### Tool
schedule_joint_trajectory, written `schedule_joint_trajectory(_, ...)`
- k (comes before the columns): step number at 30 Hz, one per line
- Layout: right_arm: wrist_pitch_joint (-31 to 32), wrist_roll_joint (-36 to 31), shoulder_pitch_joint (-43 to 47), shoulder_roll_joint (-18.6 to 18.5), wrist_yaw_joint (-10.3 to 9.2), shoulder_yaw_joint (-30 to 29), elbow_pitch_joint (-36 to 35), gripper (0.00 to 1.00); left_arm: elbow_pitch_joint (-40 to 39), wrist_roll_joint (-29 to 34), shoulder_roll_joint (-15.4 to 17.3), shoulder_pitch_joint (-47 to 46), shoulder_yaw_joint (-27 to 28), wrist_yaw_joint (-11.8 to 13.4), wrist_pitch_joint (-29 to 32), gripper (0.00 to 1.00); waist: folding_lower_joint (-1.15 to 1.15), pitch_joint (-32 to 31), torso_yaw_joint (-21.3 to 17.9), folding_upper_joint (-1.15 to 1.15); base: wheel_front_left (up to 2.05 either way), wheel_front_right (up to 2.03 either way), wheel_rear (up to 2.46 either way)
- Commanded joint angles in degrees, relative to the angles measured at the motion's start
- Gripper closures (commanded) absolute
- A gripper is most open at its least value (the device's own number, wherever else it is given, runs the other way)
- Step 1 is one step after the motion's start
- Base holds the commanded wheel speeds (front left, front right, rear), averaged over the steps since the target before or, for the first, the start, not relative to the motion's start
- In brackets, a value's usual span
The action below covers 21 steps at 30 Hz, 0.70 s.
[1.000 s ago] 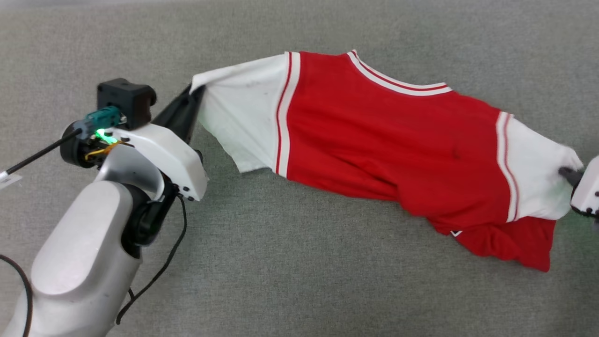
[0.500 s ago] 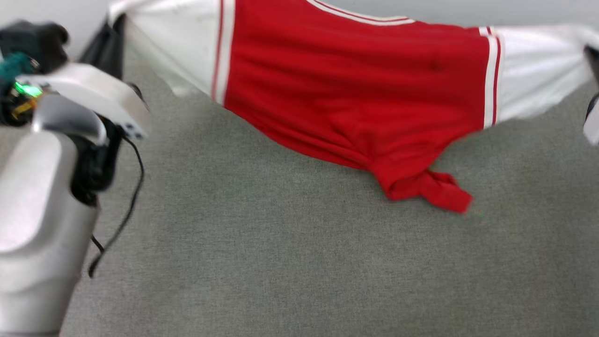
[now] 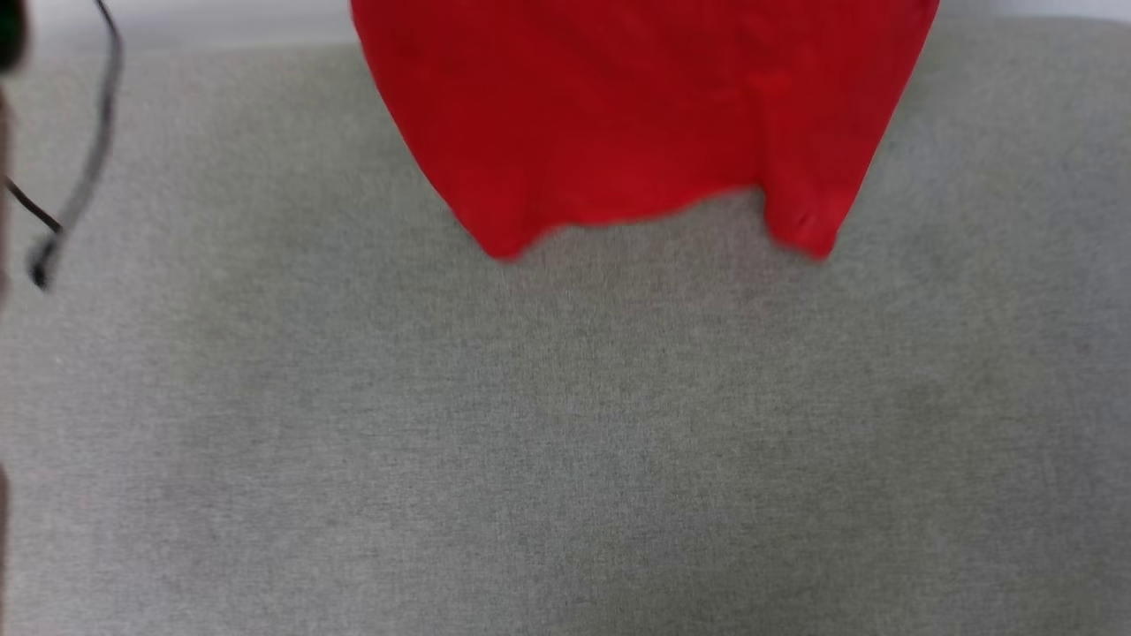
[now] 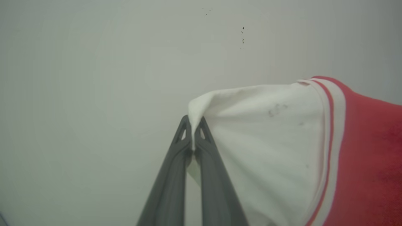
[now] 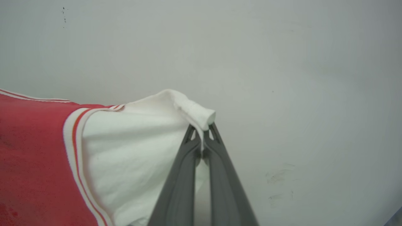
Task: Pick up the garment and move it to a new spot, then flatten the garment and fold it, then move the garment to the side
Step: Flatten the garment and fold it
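Red jersey (image 3: 636, 115) hangs stretched crosswise above the grey fabric surface (image 3: 565, 442).
Left tool (image 4: 193, 122) and right tool (image 5: 202, 128) each clamp one white end.

So the garment (image 3: 636, 115) is plain bright red in the body, with white sleeves (image 4: 257, 141) that have a few small dark smudges. Where sleeve meets body there's striped trim (image 4: 333, 125), white with thin red lines. The left gripper (image 4: 192, 125) and right gripper (image 5: 202, 133) are both dark grey. The surface (image 3: 565, 442) underneath is mottled grey, the wall (image 4: 94, 62) pale greyish white, the cable (image 3: 102, 132) black.
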Motion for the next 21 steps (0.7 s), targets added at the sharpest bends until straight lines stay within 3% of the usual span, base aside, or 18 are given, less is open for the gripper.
schedule_joint_trajectory(1, -1.0, -0.6, -3.0, 0.2, -0.08, 0.0, 0.6, 1.00, 0.7, 1.0, 0.8, -3.1, 0.0, -0.4, -0.5, 1.00, 0.00, 3.9, -0.1, 0.00, 0.00, 0.00, 0.00)
schedule_joint_trajectory(11, -8.1, -1.5, -23.2, 0.7, -0.07, 1.8, 6.0, 1.00, 4.3, 5.3, 3.0, -23.4, -0.7, -2.0, -2.5, 1.00, 0.00, 15.1, -1.3, 0.00, 0.00, 0.00, 0.00)
schedule_joint_trajectory(21, -12.9, -0.6, -30.0, 3.4, -0.07, 6.1, 12.0, 1.00, 9.4, 4.3, 1.1, -27.6, -0.6, -2.7, -5.2, 1.00, 0.00, 21.3, -1.5, 0.00, 0.00, 0.00, 0.00)
